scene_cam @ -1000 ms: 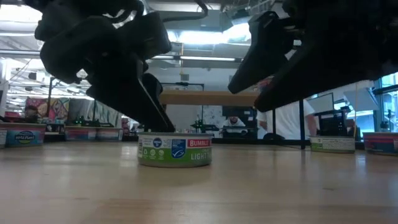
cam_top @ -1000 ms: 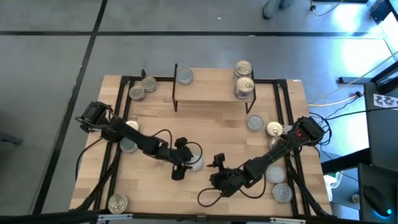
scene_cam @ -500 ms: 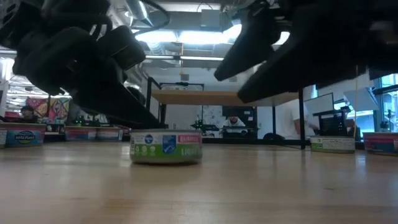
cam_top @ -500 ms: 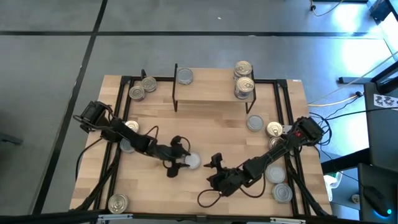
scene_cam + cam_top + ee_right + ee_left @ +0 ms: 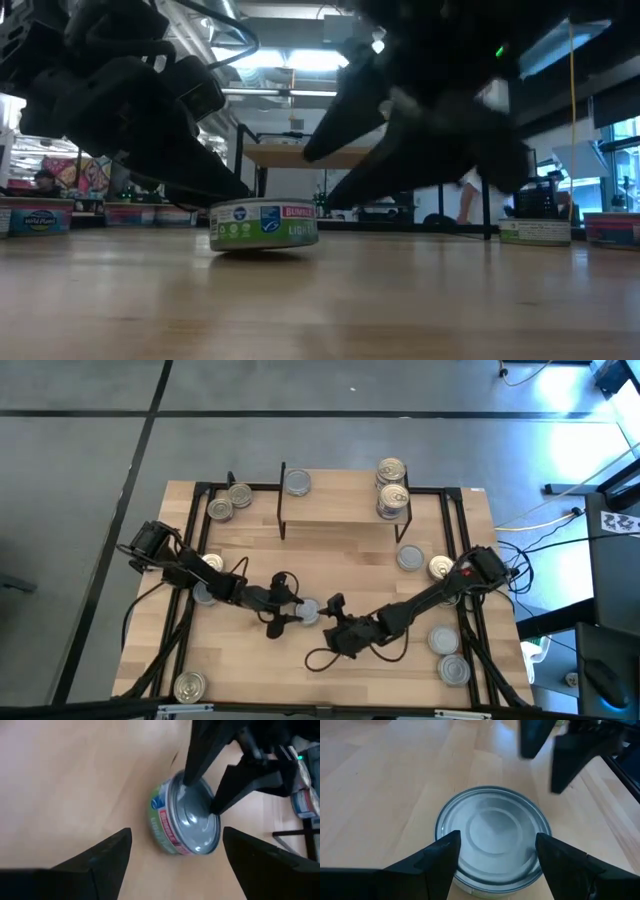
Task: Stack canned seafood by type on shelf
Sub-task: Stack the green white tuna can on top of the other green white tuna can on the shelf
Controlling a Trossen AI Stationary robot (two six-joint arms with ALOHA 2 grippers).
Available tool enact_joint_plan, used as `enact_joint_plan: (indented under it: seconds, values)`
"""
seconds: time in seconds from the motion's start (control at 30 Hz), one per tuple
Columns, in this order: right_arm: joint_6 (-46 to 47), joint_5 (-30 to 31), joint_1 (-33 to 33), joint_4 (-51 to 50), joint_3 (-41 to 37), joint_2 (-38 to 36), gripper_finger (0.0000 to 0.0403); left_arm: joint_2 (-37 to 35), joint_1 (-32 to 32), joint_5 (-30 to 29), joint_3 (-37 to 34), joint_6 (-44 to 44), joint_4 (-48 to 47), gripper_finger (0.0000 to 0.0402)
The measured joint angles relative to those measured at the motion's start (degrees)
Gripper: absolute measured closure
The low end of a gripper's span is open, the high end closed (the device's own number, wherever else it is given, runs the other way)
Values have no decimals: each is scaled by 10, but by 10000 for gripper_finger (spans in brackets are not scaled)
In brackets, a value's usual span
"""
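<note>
While two hands (image 5: 292, 613) (image 5: 333, 622) gape wide, over a dozen tins (image 5: 307, 611) and one shelf (image 5: 345, 500) show.

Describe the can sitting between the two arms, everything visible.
The can is a short round metal tin with a plain silver-grey lid with pressed rings and a raised rim. Its side label is green and white with a red band and a blue logo. It sits on the wooden table, slightly tilted in the low view. The left end effector brackets it with fingers open on either side; the right end effector, open, faces it from close by.
</note>
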Motion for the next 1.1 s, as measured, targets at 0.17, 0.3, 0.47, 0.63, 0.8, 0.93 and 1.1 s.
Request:
enact_joint_plan:
  seconds: [0.17, 0.3, 0.47, 0.63, 0.8, 0.93, 1.1]
  values:
    - [-68, 0, -12, 26, 0, 32, 93, 0, 4, 0, -1, -4, -1, 141]
    - [-84, 12, -15, 33, 0, 42, 93, 0, 5, 0, -1, -4, 0, 141]
    - [-84, 11, -15, 33, 0, 43, 93, 1, 6, 1, -1, -4, 1, 141]
    - [-84, 11, -15, 32, 0, 43, 93, 1, 6, 1, -1, -4, 1, 141]
    - [-84, 10, -16, 46, 0, 47, 93, 1, 6, 1, -1, -4, 1, 141]
    - [-84, 22, -16, 58, 0, 47, 93, 1, 6, 1, -1, -4, 1, 141]
    - [-109, 18, -16, 58, 0, 49, 93, 1, 6, 1, -1, -4, 1, 141]
